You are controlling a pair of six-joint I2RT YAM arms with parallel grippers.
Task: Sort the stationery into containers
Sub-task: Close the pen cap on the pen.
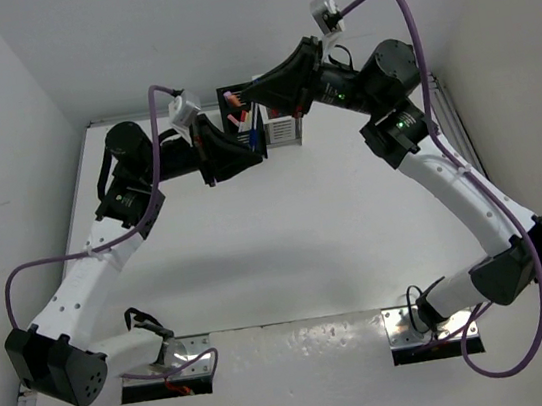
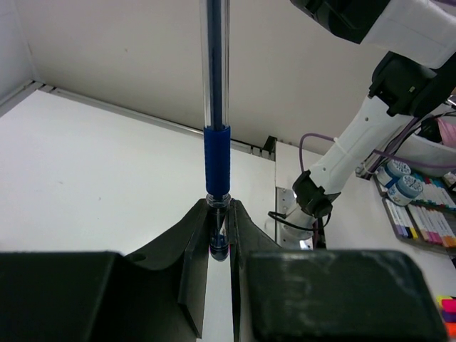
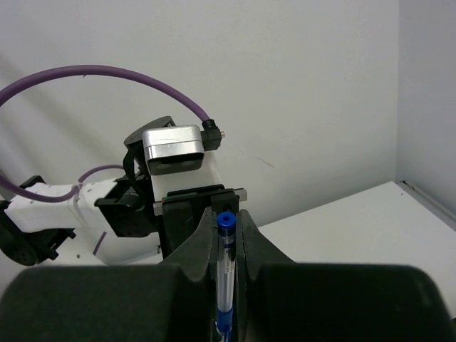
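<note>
Left wrist view: left tool (image 2: pixel 219 217) pinches a blue-grip pen (image 2: pixel 216 160). Right tool (image 3: pixel 226 224) squeezes a blue-capped pen (image 3: pixel 225 267). Both are held high over the table

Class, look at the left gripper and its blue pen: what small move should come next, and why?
Probably hold the left gripper still while the right one grips the blue pen, then open it. The pen is clamped between the fingers, and the top view shows the gripper close to the other one.
</note>
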